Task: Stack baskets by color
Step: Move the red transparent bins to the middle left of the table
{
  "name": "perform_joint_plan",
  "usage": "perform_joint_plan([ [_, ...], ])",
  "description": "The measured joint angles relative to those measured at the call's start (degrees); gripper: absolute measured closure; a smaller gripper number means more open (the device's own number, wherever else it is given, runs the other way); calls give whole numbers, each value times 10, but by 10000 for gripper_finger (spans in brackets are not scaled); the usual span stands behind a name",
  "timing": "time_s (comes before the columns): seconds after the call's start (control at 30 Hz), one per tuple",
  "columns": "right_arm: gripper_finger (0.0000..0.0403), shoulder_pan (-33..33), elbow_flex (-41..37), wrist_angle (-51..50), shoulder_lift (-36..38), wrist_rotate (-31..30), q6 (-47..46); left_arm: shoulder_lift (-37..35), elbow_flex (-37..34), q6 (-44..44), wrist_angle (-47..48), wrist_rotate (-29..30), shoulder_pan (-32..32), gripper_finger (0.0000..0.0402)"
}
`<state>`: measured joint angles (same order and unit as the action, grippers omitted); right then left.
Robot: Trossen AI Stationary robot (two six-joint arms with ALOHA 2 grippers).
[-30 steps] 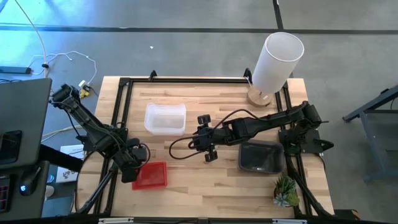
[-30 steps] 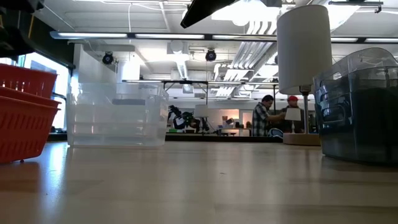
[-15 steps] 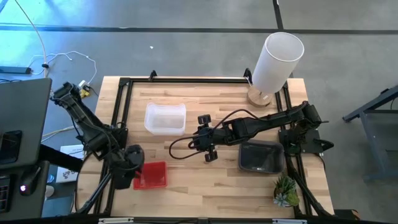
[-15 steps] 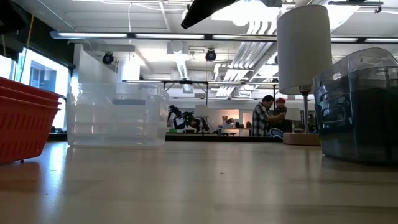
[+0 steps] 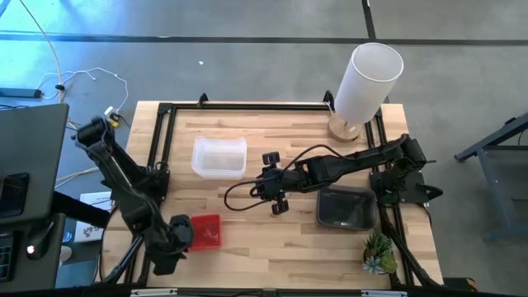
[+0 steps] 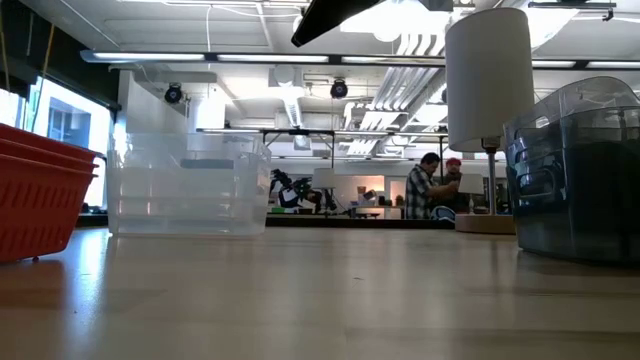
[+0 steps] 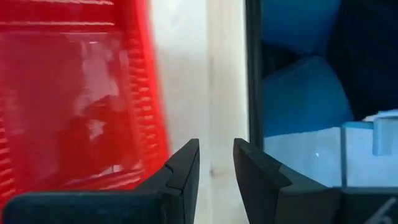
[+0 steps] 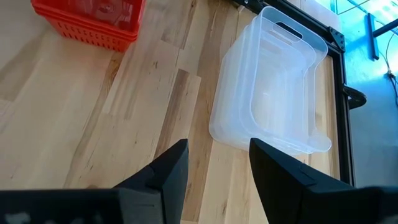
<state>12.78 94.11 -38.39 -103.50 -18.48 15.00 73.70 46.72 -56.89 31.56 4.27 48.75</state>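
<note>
Red baskets [image 5: 203, 232] lay stacked at the table's near-left corner, just beside the left gripper [image 7: 214, 171], whose fingers stood slightly parted with nothing between them, clear of the rim. Right gripper [image 5: 275, 191] hung mid-table, fingers spread and bare. Clear baskets [image 5: 219, 157] sat beyond it; smoky grey baskets [image 5: 345, 206] rested well right.
</note>
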Motion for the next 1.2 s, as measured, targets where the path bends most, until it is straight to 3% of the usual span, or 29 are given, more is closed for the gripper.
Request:
perform_joint_plan([
  [0.27, 245, 0, 0, -3, 0, 0, 0, 65, 0, -54, -57, -20, 14, 317],
  [0.67, 245, 0, 0, -4, 0, 2, -21, 129, 0, -59, -3, -36, -4, 317],
  [1.2, 245, 0, 0, -6, 0, 2, -21, 131, 0, 54, -24, -19, -106, 316],
])
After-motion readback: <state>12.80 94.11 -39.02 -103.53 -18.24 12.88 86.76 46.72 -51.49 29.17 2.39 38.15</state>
